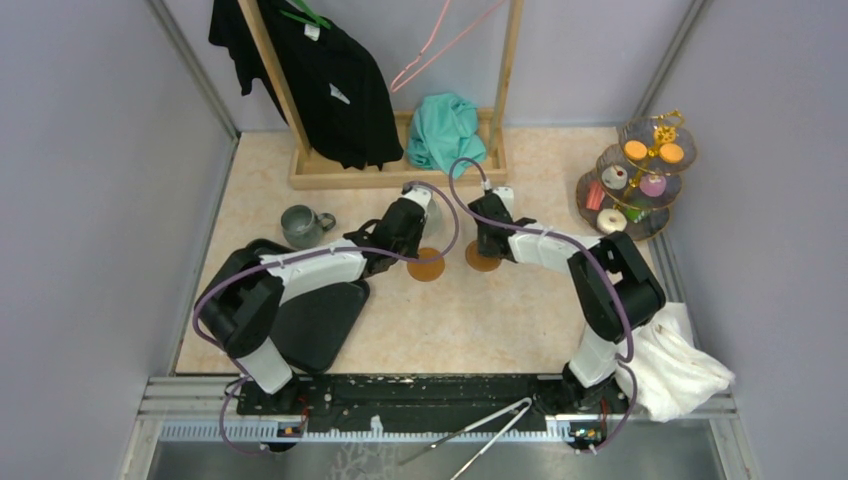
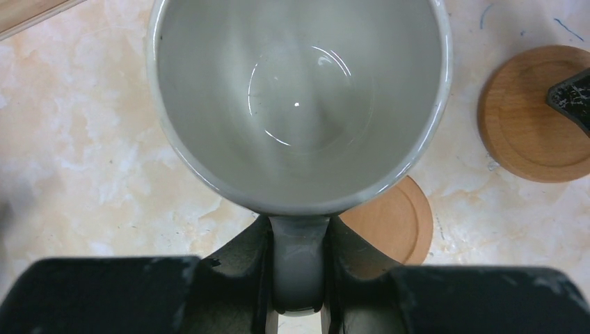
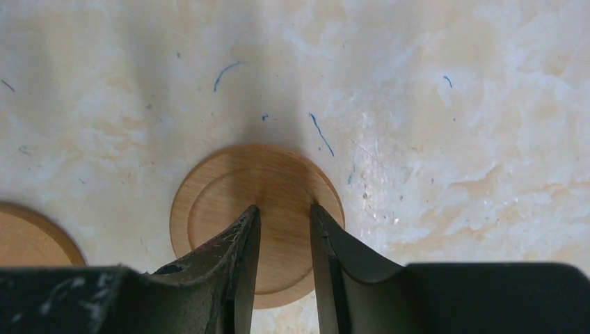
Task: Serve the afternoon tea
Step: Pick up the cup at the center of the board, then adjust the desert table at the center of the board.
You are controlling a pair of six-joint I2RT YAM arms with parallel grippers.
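Observation:
My left gripper (image 2: 298,240) is shut on the handle of a grey mug (image 2: 299,104). It holds the empty mug upright, partly over a round wooden coaster (image 2: 393,223). In the top view my left gripper (image 1: 412,225) is at mid-table by that coaster (image 1: 427,266). My right gripper (image 3: 284,212) is narrowly open and empty, its tips down on or just above a second coaster (image 3: 278,174), which also shows in the top view (image 1: 482,262). A second grey mug (image 1: 302,226) stands to the left. The glass three-tier stand (image 1: 640,180) with sweets stands at the back right.
A black tray (image 1: 315,320) lies under the left arm. Metal tongs (image 1: 480,435) lie on the front rail. A white cloth (image 1: 685,368) is at the right front. A wooden clothes rack (image 1: 400,172) with a black garment and a teal cloth (image 1: 445,130) stands at the back.

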